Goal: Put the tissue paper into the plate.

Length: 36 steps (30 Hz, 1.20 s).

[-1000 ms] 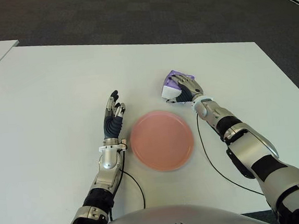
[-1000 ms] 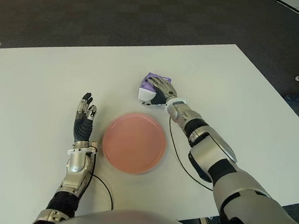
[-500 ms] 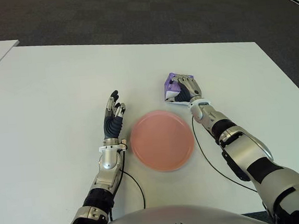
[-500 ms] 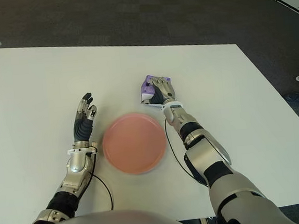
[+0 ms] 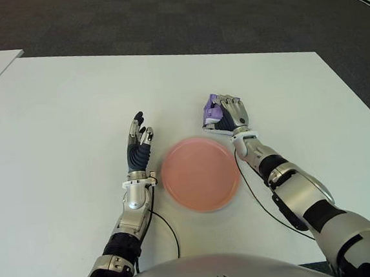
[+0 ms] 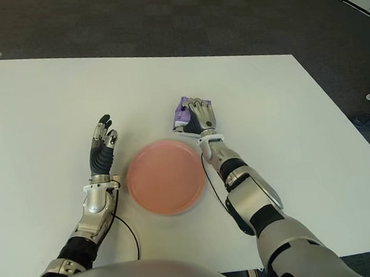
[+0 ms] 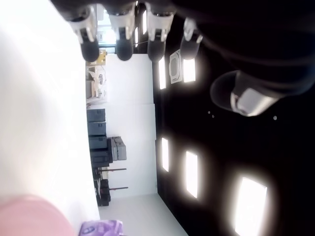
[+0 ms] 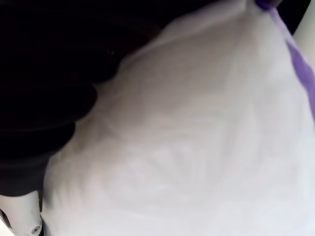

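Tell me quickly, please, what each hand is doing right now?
Left hand: open, holding nothing, left of the plate.
Right hand: shut on the tissue pack.

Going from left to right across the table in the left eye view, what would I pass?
The robot's left hand with its fingers spread → the round pink plate → the purple and white tissue paper pack with the right hand closed on it.

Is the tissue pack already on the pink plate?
No, the tissue pack is still under the right robot hand, beyond the plate, whose surface is bare.
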Tool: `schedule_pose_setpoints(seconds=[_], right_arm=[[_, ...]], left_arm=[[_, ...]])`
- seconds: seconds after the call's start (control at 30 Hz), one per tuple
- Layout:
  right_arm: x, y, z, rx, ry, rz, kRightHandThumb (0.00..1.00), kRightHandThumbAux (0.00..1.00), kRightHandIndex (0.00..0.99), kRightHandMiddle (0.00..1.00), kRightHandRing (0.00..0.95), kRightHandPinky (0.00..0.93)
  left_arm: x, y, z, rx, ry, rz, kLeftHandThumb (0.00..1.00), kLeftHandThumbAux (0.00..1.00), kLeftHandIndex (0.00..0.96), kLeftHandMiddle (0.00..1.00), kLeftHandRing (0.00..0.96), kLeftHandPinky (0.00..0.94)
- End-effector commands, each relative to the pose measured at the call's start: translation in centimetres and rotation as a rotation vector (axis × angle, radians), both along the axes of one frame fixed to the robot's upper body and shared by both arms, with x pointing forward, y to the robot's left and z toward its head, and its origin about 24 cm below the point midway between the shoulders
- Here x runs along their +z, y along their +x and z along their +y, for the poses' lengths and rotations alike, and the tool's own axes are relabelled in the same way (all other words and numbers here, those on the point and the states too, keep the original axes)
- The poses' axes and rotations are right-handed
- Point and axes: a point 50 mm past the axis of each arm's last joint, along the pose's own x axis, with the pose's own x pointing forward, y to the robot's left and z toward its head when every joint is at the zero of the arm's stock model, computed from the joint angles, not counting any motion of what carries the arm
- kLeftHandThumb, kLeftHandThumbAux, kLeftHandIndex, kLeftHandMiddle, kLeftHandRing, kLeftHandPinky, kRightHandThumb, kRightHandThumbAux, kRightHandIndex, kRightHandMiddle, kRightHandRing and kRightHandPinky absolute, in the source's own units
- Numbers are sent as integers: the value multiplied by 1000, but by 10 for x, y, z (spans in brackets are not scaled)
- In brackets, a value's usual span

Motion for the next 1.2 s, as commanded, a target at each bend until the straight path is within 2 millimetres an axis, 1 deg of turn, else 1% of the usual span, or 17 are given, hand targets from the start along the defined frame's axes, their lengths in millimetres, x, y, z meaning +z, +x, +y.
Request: schedule_pose_setpoints(seconds=[0.03,0.13,0.4,0.8,1.0,1.2], right_arm=[[-64,-48,-12,-10,-140,263,748,710,439,892,876,851],[-61,-47,-12,14,-162,225,748,711,439,894,876,841],[-55,-47,-13,75,-216,123,749,709,440,887,873,853],[-53,-46,-12,93,-186,121,755,707,440,864,857,842],[-53,-46,-12,81,-134,137,756,708,440,859,846,821],[-54,-48,-13,69,-96,140,754,708,440,859,847,824]], left_arm=[[-65,-67,26,0,130,315,0,381,0,0,0,0],[-66,-67,25,4,134,322,0,378,0,0,0,0],[-67,-67,26,8,136,331,0,374,0,5,0,0],[-67,-66,26,7,140,327,0,363,0,6,0,0],[-67,-66,26,9,135,330,0,375,0,11,0,0],[-65,-63,23,14,117,329,0,392,0,14,0,0]])
